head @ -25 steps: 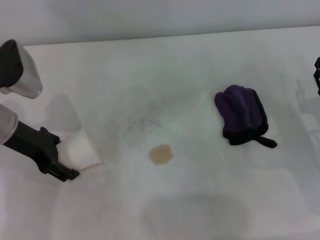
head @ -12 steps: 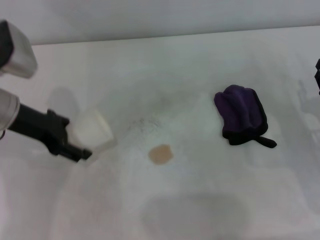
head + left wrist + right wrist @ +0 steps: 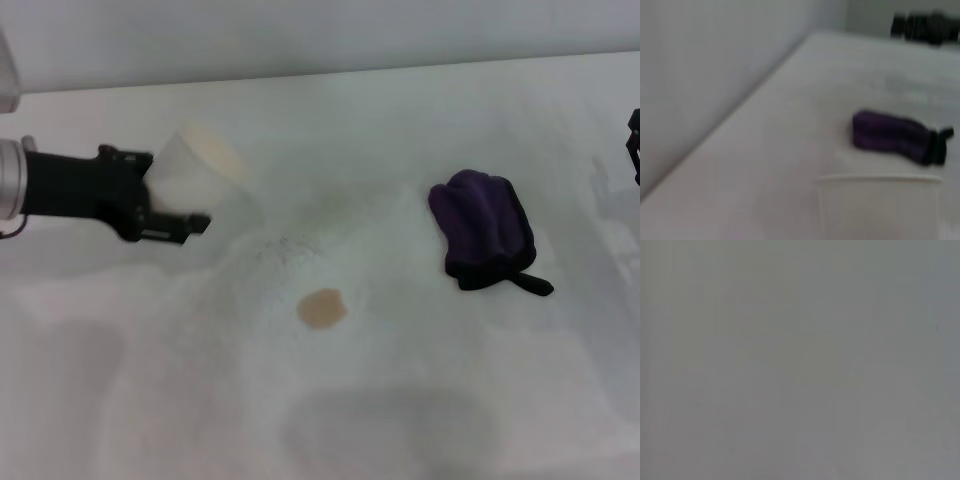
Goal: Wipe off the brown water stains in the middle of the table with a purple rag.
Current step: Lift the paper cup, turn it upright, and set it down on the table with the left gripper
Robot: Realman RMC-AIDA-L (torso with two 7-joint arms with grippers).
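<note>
The brown water stain [image 3: 322, 308] is a small tan blotch on the white table [image 3: 400, 400], near its middle. The purple rag [image 3: 485, 232] lies bunched to the stain's right, with its black loop tab toward the front; it also shows in the left wrist view [image 3: 890, 134]. My left gripper [image 3: 172, 200] is at the left, shut on a white paper cup [image 3: 200, 165] that it holds tilted above the table, left of and behind the stain. My right gripper [image 3: 634, 145] only peeks in at the right edge, well clear of the rag.
Faint grey speckled smudges [image 3: 288, 248] lie just behind the stain. The paper cup's rim fills the foreground of the left wrist view [image 3: 880, 200]. The right wrist view shows only flat grey. A wall runs along the table's far edge.
My left gripper has lifted the paper cup off the table and carried it up and toward the back, tilting it. The rag, the stain and the right arm have not moved.
</note>
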